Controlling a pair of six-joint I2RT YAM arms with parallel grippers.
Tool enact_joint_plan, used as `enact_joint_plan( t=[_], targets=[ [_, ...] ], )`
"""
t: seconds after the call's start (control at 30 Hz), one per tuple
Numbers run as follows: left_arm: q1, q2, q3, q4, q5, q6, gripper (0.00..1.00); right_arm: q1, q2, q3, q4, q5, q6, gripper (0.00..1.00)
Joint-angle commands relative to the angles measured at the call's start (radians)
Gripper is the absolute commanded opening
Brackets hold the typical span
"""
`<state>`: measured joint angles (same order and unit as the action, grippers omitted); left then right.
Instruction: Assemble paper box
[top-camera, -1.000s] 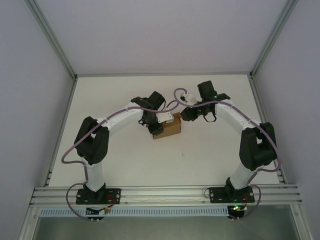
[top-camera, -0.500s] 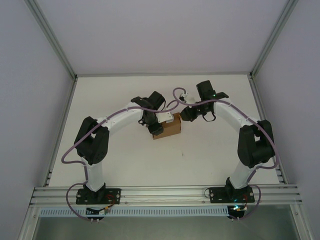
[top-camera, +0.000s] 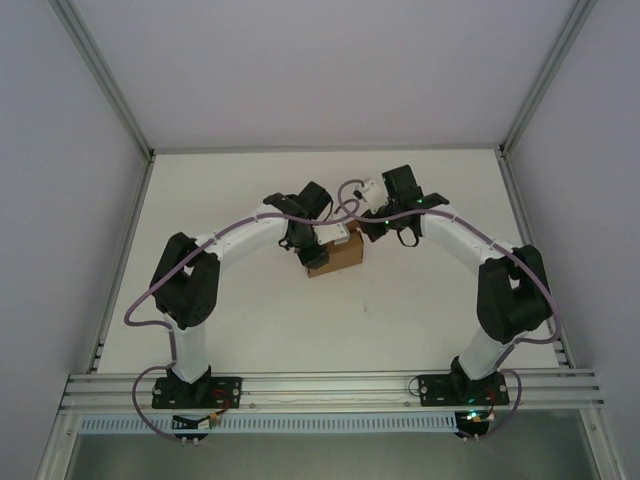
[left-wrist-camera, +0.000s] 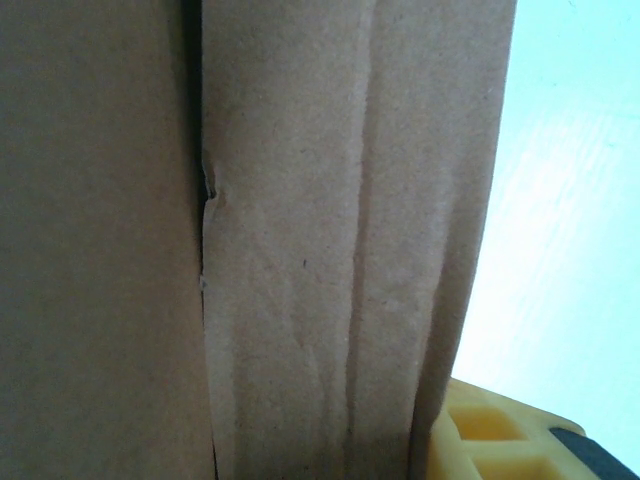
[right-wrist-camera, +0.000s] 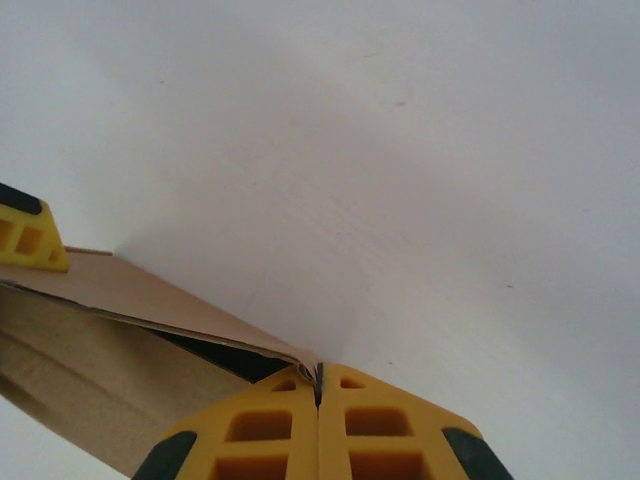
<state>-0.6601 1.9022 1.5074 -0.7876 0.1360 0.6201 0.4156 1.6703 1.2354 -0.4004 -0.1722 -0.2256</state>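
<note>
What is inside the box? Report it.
The box shows a dark gap under its raised flap, nothing discernible in it. Flap and walls cover the rest of the inside.

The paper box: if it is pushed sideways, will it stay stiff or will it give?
Probably gives: the paper box shows creased walls and a thin open flap. Likely light, being hollow cardboard, so it may slide.
</note>
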Motion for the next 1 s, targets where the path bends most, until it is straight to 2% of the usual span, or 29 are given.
enact_joint_plan(
  t=[0.0,0.2,0.4,0.57,0.73,0.97],
  targets=[
    [-0.010,0.005,0.020,-0.053,0.011,0.019,0.35,-0.019,-0.002,-0.044,0.054,0.179,0.059,0.01],
    [-0.012,0.018,0.034,-0.048,-0.004,-0.006,0.35,0.018,-0.081,-0.069,0.057,0.094,0.145,0.03],
    [-0.015,0.025,0.035,-0.043,0.011,-0.015,0.35,0.060,-0.157,-0.143,0.157,0.108,0.243,0.03],
    [-0.019,0.036,0.042,-0.050,0.008,-0.017,0.35,0.095,-0.167,-0.203,0.270,0.172,0.307,0.03],
    [-0.023,0.034,0.046,-0.053,0.013,-0.013,0.35,0.102,-0.161,-0.248,0.388,0.138,0.395,0.03],
    [-0.026,0.039,0.052,-0.049,0.004,-0.020,0.35,0.115,-0.174,-0.196,0.258,0.143,0.481,0.03]
  ],
)
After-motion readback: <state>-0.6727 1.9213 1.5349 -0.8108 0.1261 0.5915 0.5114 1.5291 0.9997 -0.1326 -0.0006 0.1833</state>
